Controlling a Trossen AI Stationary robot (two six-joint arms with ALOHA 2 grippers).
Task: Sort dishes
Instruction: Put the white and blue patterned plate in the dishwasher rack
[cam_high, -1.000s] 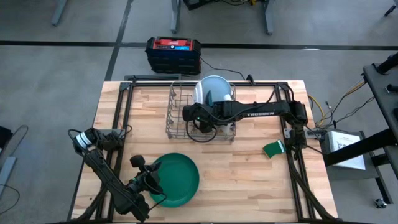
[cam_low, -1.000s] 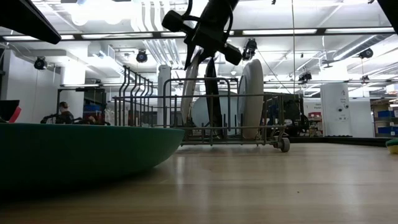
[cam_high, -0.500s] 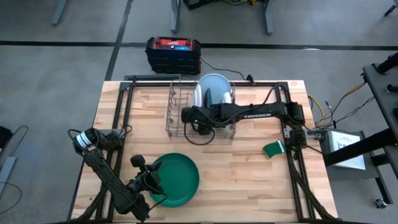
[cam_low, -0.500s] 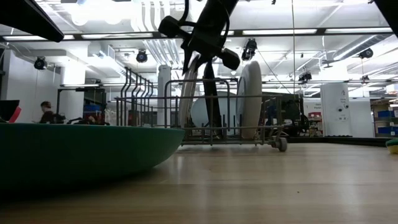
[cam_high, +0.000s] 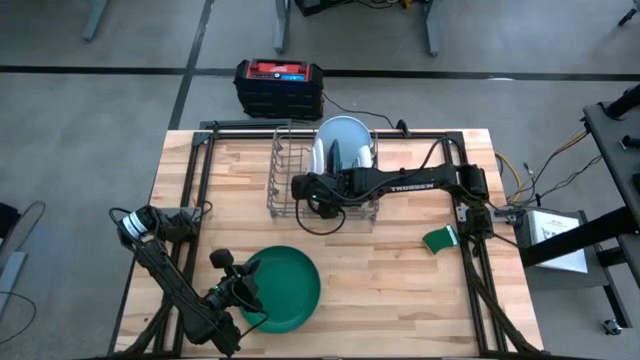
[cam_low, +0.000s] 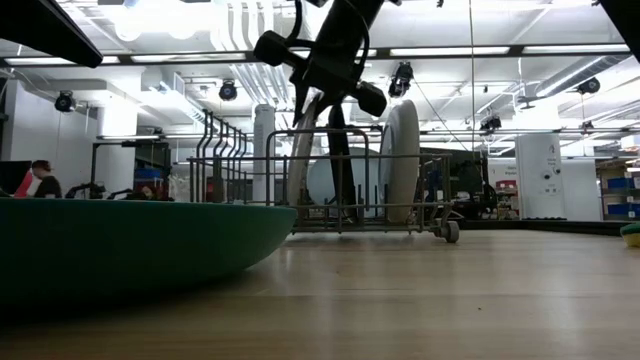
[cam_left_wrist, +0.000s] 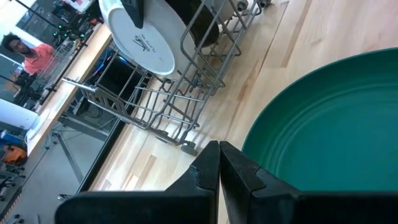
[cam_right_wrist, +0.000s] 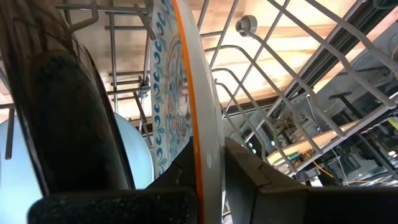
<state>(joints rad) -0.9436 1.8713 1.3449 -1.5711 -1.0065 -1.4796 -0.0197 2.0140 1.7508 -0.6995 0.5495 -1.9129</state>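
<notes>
**Right gripper at a patterned plate in the wire rack**

The grey wire rack (cam_high: 322, 185) stands on the wooden table (cam_high: 400, 270) and serves as the landmark. The right gripper (cam_high: 312, 190) reaches into the rack from its right side, fingers narrowly parted on either side of the orange rim of a white plate with a blue motif (cam_right_wrist: 180, 112), which stands on edge between the wires. Whether the fingers still pinch the rim, I cannot tell. A pale blue plate (cam_high: 345, 140) leans upright at the rack's far end, and another white plate (cam_low: 403, 160) stands upright in a slot beside the gripper.

The large dark green plate (cam_high: 285, 290) lies flat on the table, well in front of the rack. The left gripper (cam_high: 245, 295) hovers above that plate's left rim, its fingers pressed together with nothing between them.

A green sponge (cam_high: 440, 240) lies to the right of the rack.
</notes>
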